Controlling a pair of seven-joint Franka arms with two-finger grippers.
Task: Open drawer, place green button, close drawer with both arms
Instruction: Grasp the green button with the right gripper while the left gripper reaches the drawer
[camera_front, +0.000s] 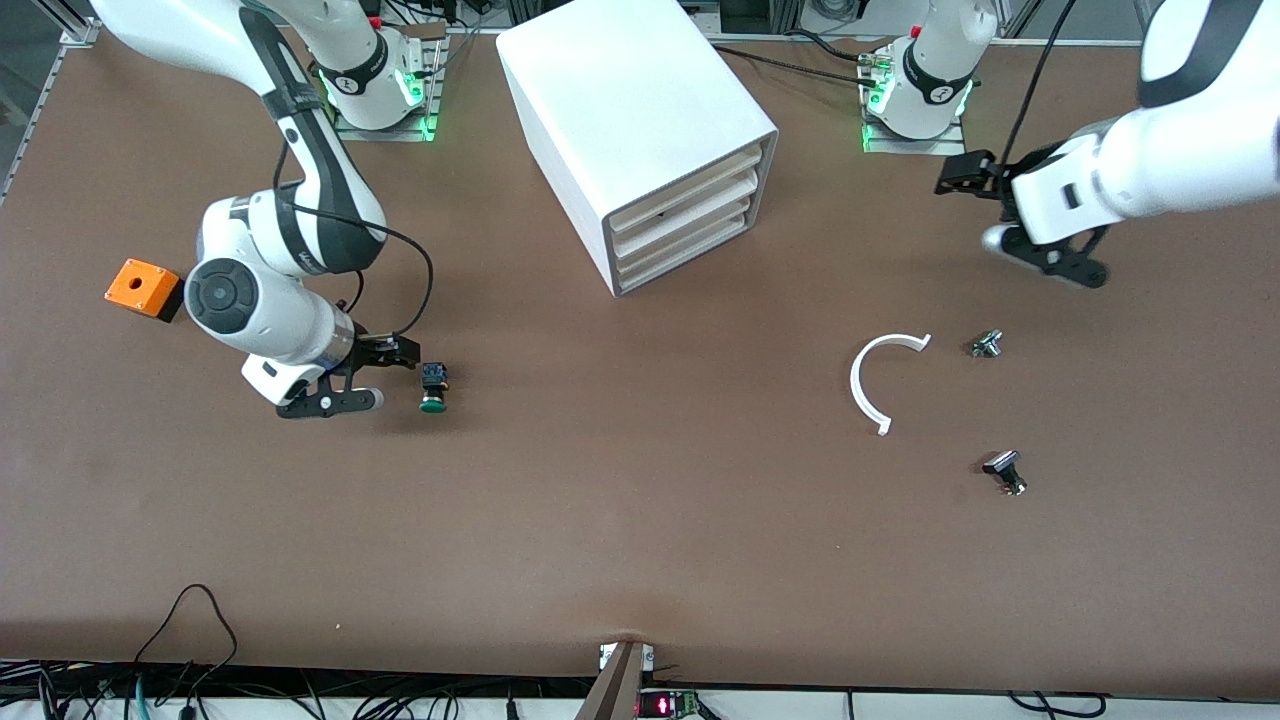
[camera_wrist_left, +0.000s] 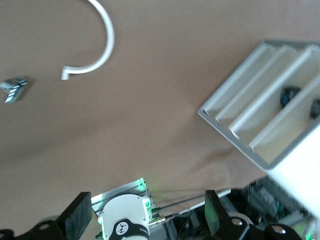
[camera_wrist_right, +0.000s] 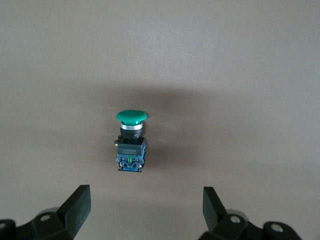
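Lying button (camera_front: 433, 388), cap toward camera

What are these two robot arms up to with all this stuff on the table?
Nothing is being held yet. The right gripper hangs open just beside the green button, which lies on its side on the table, as if lining up to grab it. The left gripper is open too, up in the air near the white cabinet. The cabinet's lowest drawer is shut. An orange box, a white curved piece and two small metal parts lie untouched.
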